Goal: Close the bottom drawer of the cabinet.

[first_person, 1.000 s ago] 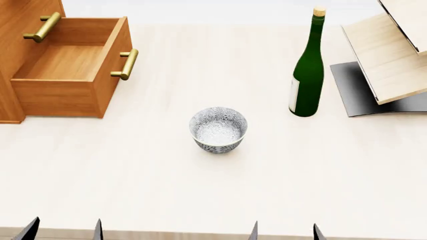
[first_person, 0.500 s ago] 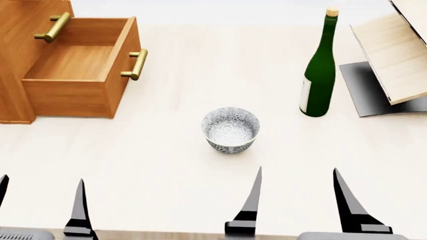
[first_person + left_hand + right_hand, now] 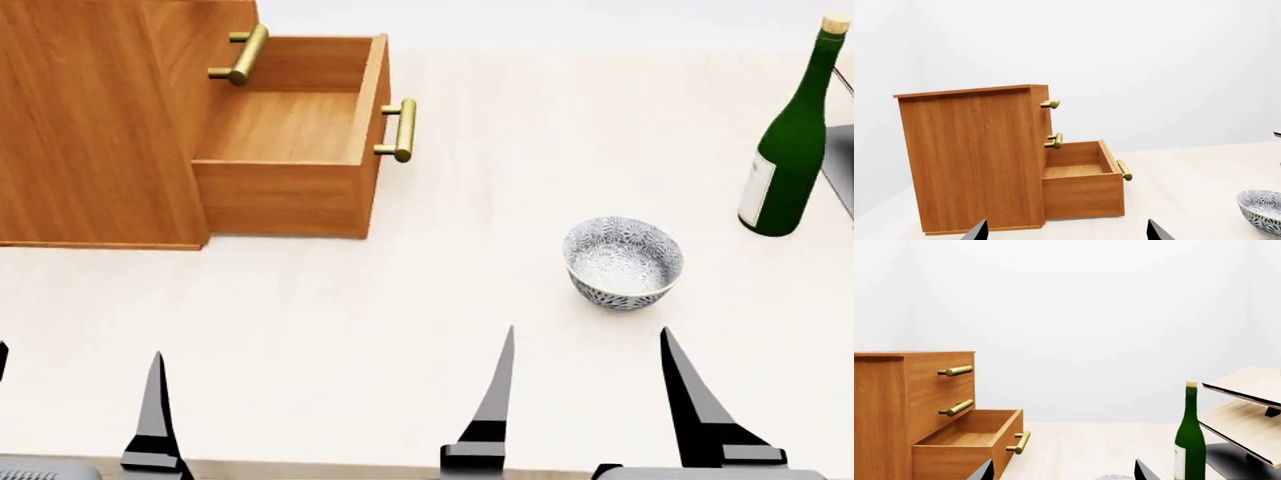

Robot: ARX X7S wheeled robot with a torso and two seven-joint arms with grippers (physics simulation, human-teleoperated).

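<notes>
Bottom drawer [image 3: 300,140] is pulled way out of the cabinet [image 3: 94,120], sitting far left on the surface [image 3: 400,290]. Both grippers, left [image 3: 74,425] and right [image 3: 594,400], hang at the near edge, fingers apart, holding nothing. Bowl [image 3: 622,263] sits between drawer and bottle [image 3: 790,150].

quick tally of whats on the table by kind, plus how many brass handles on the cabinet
Orange-brown wooden cabinet: 1
Brass bar handles: 3
Patterned grey-white ceramic bowl: 1
Dark green glass bottle: 1
Pale tilted wooden board rack on black base: 1
Total: 4 things on the table, plus 3 handles.
</notes>
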